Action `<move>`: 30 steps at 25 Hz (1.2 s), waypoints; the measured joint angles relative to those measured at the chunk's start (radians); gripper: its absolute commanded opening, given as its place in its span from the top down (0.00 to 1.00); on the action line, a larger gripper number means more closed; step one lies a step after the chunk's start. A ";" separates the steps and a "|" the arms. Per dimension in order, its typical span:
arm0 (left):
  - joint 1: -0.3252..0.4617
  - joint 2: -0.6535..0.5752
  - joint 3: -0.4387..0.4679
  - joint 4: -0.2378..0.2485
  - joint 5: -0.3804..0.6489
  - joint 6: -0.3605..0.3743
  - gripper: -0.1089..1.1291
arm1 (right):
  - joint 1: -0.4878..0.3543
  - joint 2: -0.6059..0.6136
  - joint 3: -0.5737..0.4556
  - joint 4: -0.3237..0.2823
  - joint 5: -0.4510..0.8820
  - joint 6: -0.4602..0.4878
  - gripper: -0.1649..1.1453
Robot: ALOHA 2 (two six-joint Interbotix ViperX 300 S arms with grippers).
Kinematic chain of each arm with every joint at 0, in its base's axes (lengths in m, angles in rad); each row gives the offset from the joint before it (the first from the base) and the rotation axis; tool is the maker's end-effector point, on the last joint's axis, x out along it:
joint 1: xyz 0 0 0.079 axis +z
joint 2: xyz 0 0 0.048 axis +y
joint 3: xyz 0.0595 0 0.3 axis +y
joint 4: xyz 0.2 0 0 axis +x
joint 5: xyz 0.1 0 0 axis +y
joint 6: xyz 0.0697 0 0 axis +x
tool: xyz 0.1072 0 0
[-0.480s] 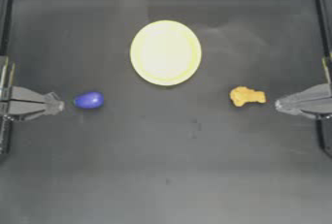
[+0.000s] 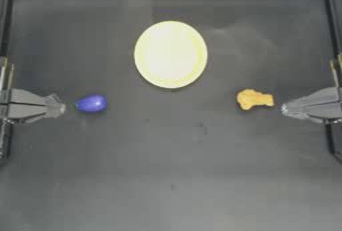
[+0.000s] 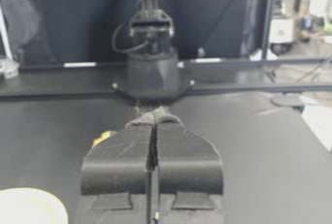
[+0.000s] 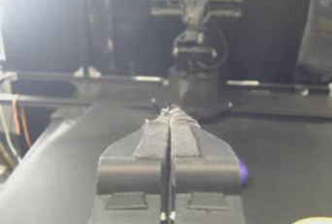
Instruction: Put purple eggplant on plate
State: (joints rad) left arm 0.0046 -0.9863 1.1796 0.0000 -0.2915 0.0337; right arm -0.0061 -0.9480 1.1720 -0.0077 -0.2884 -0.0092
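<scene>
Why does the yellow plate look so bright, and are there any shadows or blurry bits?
Top view: the plate looks pale and washed out in the middle, and the purple eggplant has a small shiny spot. Left wrist view: the left gripper looks soft and blurry up close. Right wrist view: the right gripper hides most of the eggplant.

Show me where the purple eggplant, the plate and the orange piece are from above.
purple eggplant (image 2: pixel 91 103), top view, middle of its glossy body.
plate (image 2: pixel 170 54), top view, bare centre of its face.
orange piece (image 2: pixel 254 99), top view, middle of the lumpy body.
</scene>
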 measured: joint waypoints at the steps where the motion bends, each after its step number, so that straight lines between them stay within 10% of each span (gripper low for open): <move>1: 0.000 0.000 0.000 0.000 0.003 0.002 0.48 | 0.000 0.002 -0.002 -0.003 0.008 0.000 0.49; 6: 0.003 0.000 -0.002 0.000 0.055 0.002 0.02 | 0.000 0.009 -0.014 -0.021 0.028 0.000 0.04; 30: 0.279 0.394 -0.250 0.017 0.762 0.133 0.08 | -0.018 0.029 -0.017 -0.018 0.031 0.006 0.12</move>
State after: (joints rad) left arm 0.2838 -0.5921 0.9296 0.0169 0.4709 0.1672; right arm -0.0245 -0.9189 1.1551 -0.0261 -0.2577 -0.0031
